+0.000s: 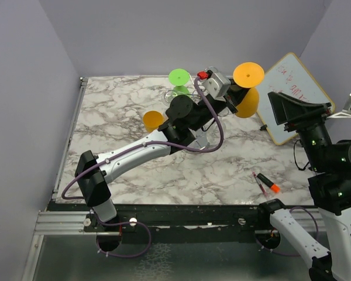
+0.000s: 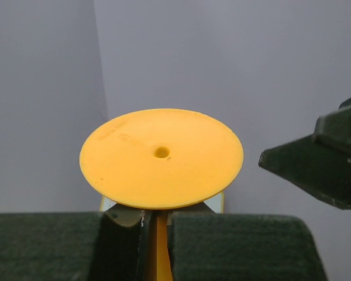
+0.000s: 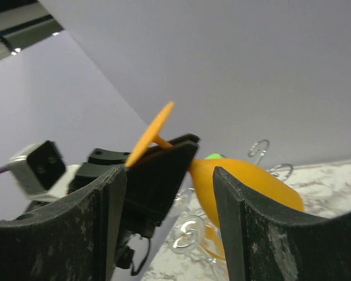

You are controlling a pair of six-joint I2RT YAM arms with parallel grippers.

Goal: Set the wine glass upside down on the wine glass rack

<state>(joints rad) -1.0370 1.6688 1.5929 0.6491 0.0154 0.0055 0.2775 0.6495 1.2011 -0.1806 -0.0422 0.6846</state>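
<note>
My left gripper (image 1: 237, 93) is shut on the stem (image 2: 158, 246) of an orange wine glass, held in the air with its round foot (image 1: 248, 73) uppermost and its bowl (image 1: 248, 103) below. The foot (image 2: 161, 158) fills the middle of the left wrist view. Chrome curls of the wine glass rack (image 1: 169, 93) show behind the left arm; its hooks (image 3: 260, 149) also appear in the right wrist view, beyond the bowl (image 3: 245, 181). My right gripper (image 1: 276, 108) stands open just right of the glass, touching nothing. From the right wrist, that gripper (image 3: 169, 172) frames the bowl and the left gripper's fingers.
A green glass (image 1: 179, 76) hangs foot-up on the rack. Another orange glass (image 1: 154, 120) sits partly hidden by the left arm. A whiteboard (image 1: 295, 88) leans at the back right. A black-and-orange marker (image 1: 267, 185) lies on the marble table (image 1: 123, 129) near the front right.
</note>
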